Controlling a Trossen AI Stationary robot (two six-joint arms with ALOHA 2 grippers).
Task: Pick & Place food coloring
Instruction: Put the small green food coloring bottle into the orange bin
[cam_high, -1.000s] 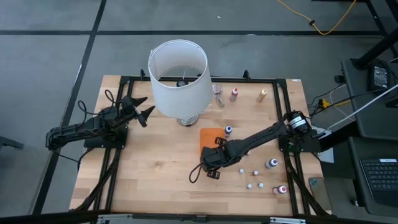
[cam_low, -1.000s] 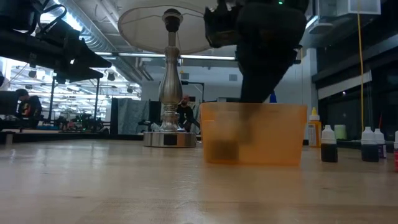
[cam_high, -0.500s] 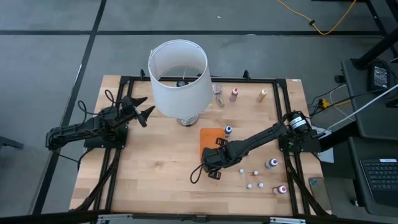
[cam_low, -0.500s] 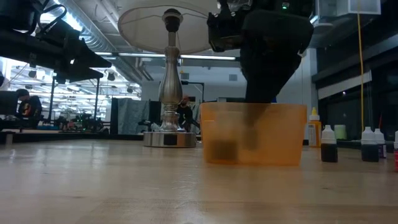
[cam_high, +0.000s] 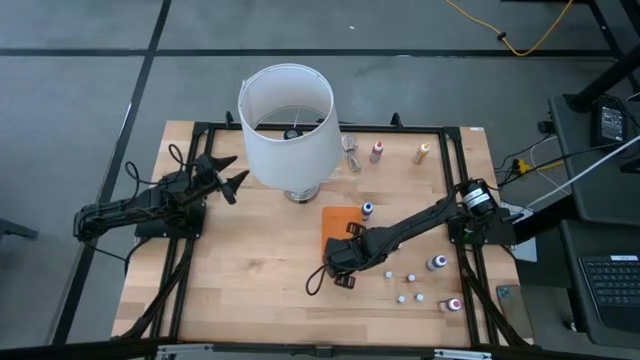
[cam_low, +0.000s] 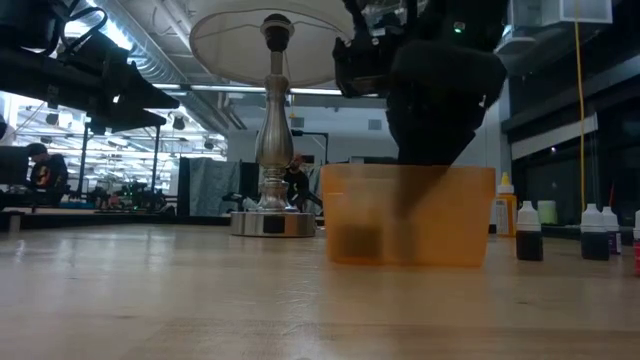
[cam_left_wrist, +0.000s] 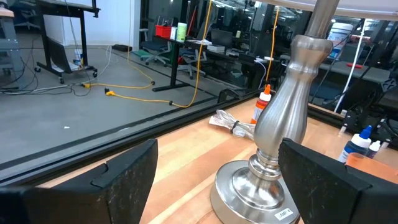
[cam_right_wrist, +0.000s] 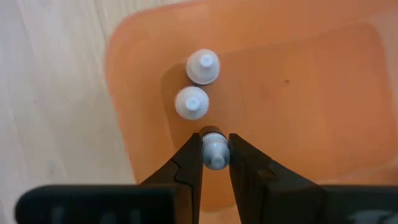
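Food coloring bottles: tiny, white-capped. Two stand upright side by side inside the orange tray (cam_right_wrist: 298, 93): one (cam_right_wrist: 203, 66), another (cam_right_wrist: 191, 102). A third (cam_right_wrist: 214, 151) is pinched at its cap just beside them. Several more (cam_high: 404, 287) stand loose on the table right of the tray; a blue-topped one (cam_high: 367, 209) stands behind it; pink (cam_high: 376, 151) and orange (cam_high: 423, 153) ones stand near the far edge.

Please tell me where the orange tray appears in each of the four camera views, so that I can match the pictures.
High view: orange tray at the table's middle, partly under the right gripper.
Low view: tray right of centre, translucent.
Left wrist view: only a corner at the right edge.
Right wrist view: tray fills the picture, two bottles inside, a third bottle gripped.
Shared landmark: the lamp base.
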